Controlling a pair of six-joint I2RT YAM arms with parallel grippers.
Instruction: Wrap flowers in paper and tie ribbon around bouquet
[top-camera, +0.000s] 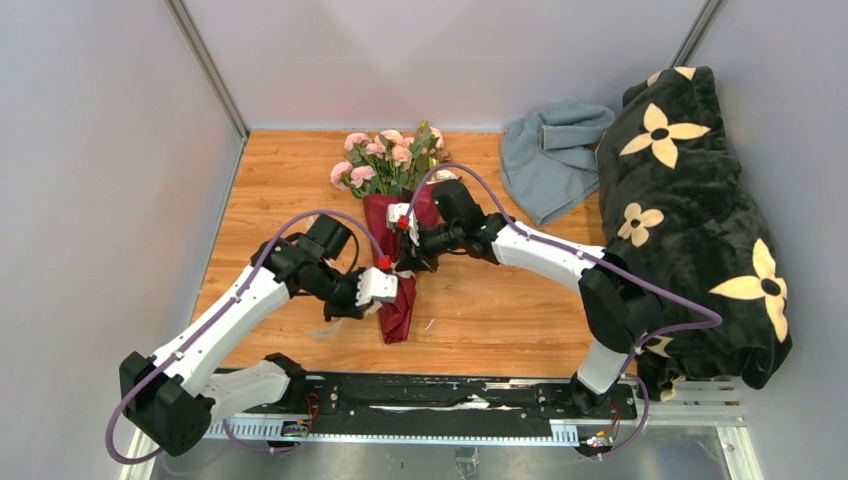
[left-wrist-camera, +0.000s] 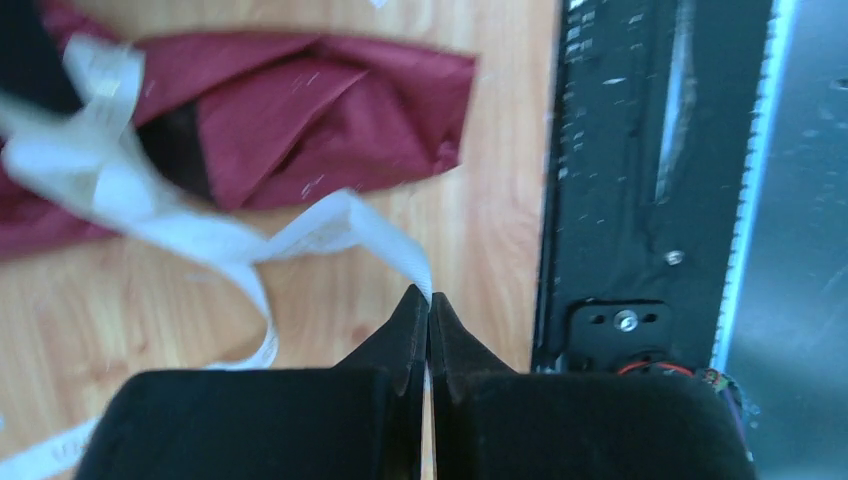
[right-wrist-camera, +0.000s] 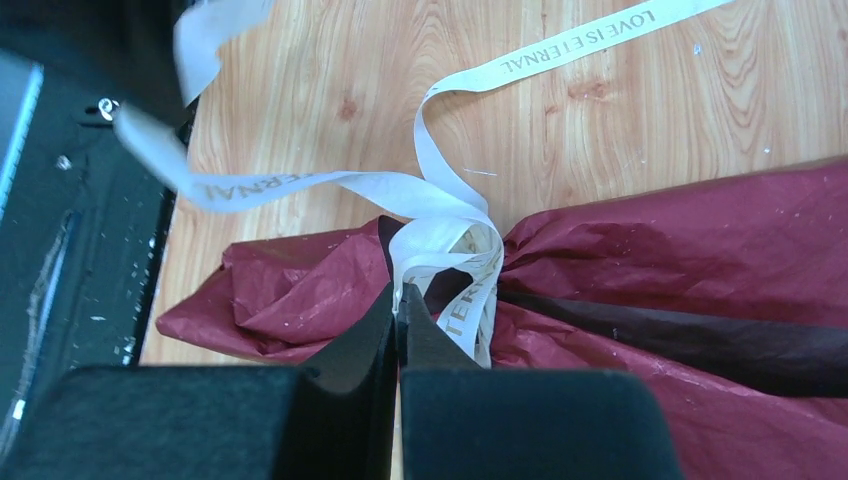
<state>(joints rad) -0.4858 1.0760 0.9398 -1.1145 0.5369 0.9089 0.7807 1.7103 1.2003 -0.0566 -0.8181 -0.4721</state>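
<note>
Two grips: you have both sets of jaws pressed together, each on a strand of the ribbon (right-wrist-camera: 440, 200).
Left gripper (left-wrist-camera: 429, 305): the tips meet in a point on one ribbon strand, which runs out ahead and to the left of them.
Right gripper (right-wrist-camera: 398, 300): it is closed on a ribbon loop right at its tips, where the band crosses the wrap.
Paper (right-wrist-camera: 700, 250): for the right jaws it lies directly ahead and below, touching or nearly so. For the left jaws it lies ahead-left, apart, with bare table (left-wrist-camera: 480, 200) between.
Bouquet (top-camera: 398, 270): its long axis runs crosswise to the right jaws, narrow end off to their left and the flowers (top-camera: 385, 160) far off to their right, out of the wrist view.
Nearer arm: the right one sits at the cinched waist. The left one is beside the narrow end, holding a slack, curling strand.
Next pull, as I judge it: you draw the left strand away from the wrap, across its axis, while the right pins the crossing. Watch that the bundle does not roll.
</note>
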